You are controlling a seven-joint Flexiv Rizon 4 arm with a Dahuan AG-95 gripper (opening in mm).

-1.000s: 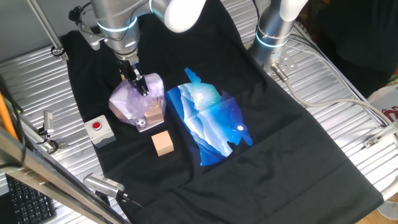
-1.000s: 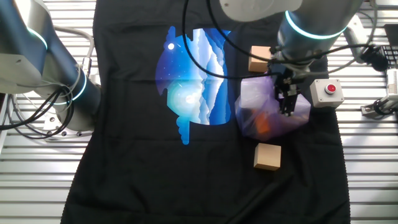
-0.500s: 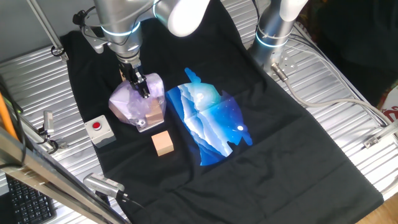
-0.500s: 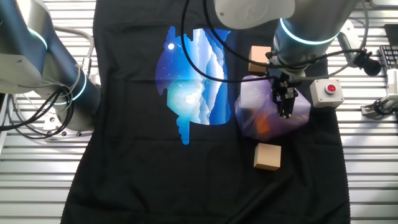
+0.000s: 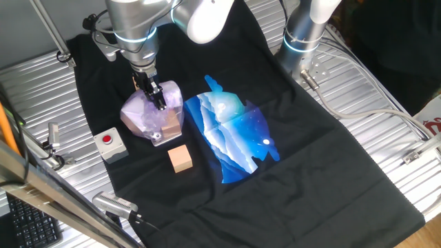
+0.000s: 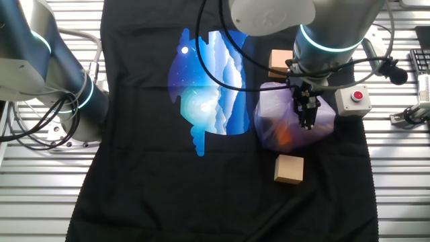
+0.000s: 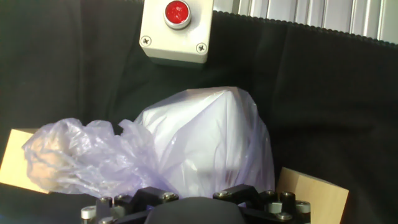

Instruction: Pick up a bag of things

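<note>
The bag of things (image 5: 148, 116) is pale purple wrinkly plastic and rests on the black cloth left of the blue print. It also shows in the other fixed view (image 6: 285, 124), with tan and orange shapes showing through. My gripper (image 5: 160, 102) comes down from above and is open above the bag. In the hand view the bag (image 7: 205, 140) lies below the hand, its loose crumpled end flopped to the left. The fingertips are in view above the plastic.
A bare wooden cube (image 5: 181, 158) lies in front of the bag and another (image 6: 281, 62) lies behind it. A grey box with a red button (image 5: 109, 144) stands at the cloth's left edge. A second arm's base (image 5: 303, 31) stands at the back. Ribbed metal surrounds the cloth.
The arm and gripper have come down slightly. The bag's bottom stays on the cloth at the same spot.
</note>
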